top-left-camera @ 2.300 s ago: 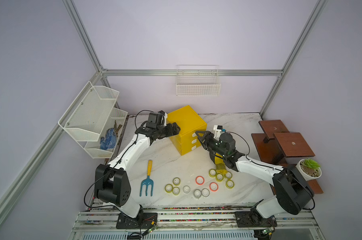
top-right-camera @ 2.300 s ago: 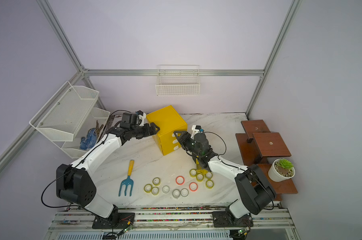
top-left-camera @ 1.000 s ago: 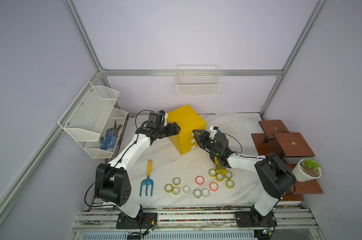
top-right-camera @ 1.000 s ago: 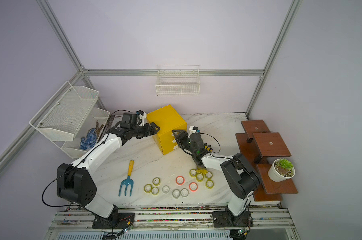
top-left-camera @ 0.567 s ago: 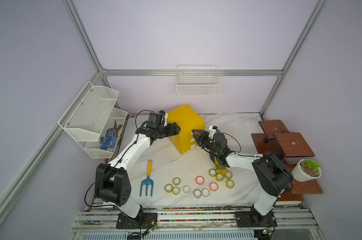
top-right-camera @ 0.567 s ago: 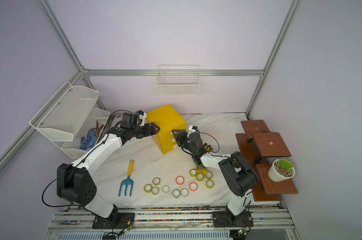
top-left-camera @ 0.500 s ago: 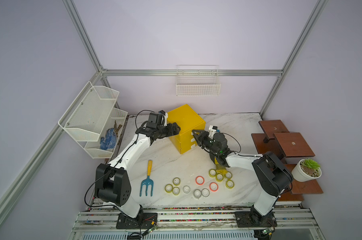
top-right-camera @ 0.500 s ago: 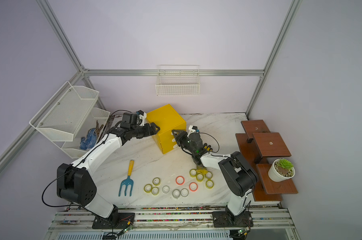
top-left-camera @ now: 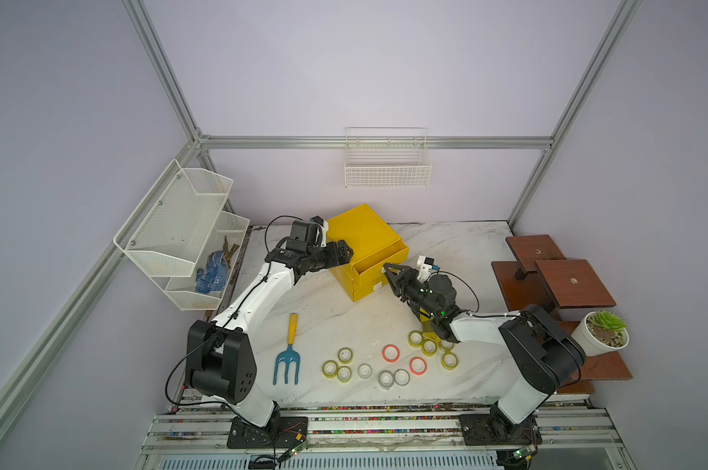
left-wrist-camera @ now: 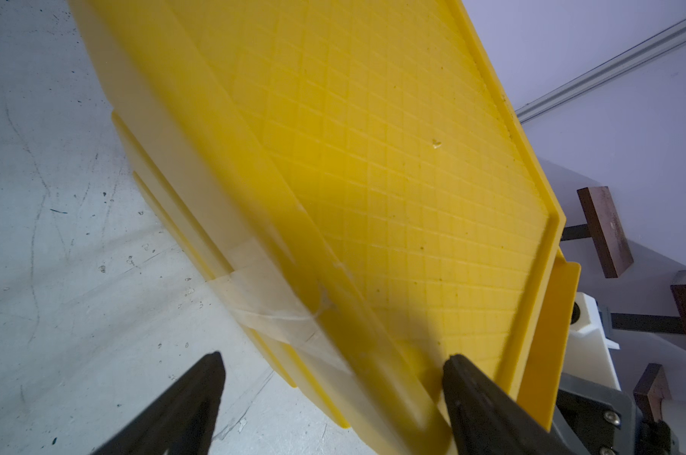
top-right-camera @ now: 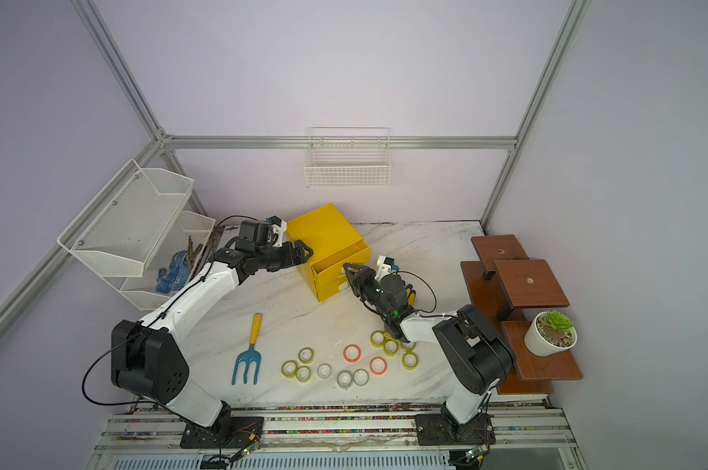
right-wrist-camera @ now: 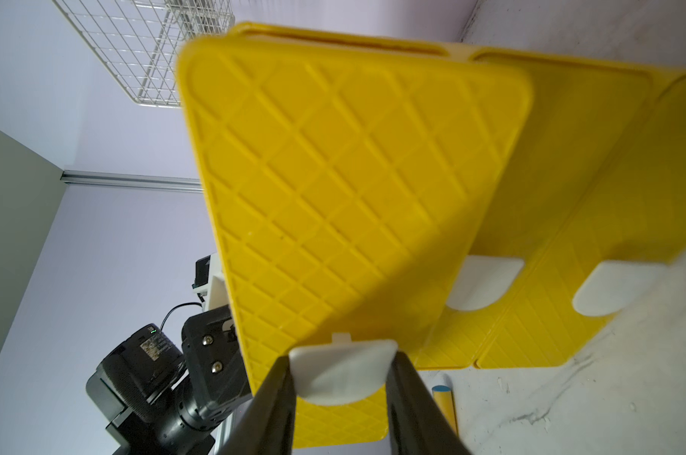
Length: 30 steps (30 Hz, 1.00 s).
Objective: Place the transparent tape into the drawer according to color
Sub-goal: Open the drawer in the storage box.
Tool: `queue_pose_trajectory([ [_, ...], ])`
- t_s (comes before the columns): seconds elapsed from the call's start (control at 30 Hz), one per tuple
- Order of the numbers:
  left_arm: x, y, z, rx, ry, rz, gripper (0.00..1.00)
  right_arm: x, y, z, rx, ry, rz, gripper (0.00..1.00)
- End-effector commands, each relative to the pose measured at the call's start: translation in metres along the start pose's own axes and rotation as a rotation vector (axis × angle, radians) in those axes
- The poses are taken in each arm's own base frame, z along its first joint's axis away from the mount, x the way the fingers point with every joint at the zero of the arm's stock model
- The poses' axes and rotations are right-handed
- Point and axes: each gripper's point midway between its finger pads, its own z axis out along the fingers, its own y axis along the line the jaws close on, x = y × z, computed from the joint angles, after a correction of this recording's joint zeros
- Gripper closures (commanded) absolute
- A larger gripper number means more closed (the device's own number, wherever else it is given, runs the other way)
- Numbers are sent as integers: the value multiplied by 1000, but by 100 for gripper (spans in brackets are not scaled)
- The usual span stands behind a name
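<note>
Plainly the tape rolls are light, stiff little rings with slick film sides. They lie flat on the near part of the table, from its middle toward the right. I would judge each best pinched across its outer rim, or with one finger down the white core, since a loose hold could let it squirt free. The top drawer of the yellow cabinet, far and central, stands partly out. Being thin plastic, it should slide easily by its white tab handle, which the right gripper has pinched between nearly closed jaws. The left gripper is spread wide astride the cabinet's left top edge, holding nothing, with one finger over the lid and the other beside the wall. The drawer's inside is barely visible, the right arm covers some rolls at the cluster's right end, and the clear-greyish ones nearly vanish against the marble.
</note>
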Motion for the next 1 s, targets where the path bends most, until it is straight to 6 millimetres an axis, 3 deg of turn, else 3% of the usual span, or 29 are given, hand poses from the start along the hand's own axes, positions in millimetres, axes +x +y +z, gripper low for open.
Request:
queue_pose_trajectory([
  [0.0,11,1,7,-3,41,9,10,2,-3,-15,-4,3,24,65],
  [0.4,14,2,9,-2,50,2,10,-2,-4,-55,36,-27,14,65],
  [0.83,15,2,10,-3,52,5,10,-7,-5,-77,65,-50,-5,64],
  [0.9,15,2,10,-2,53,6,9,-6,-4,-77,64,-46,-8,60],
  [0.97,15,1,11,1,56,6,8,-6,-3,-77,61,-39,-11,50],
])
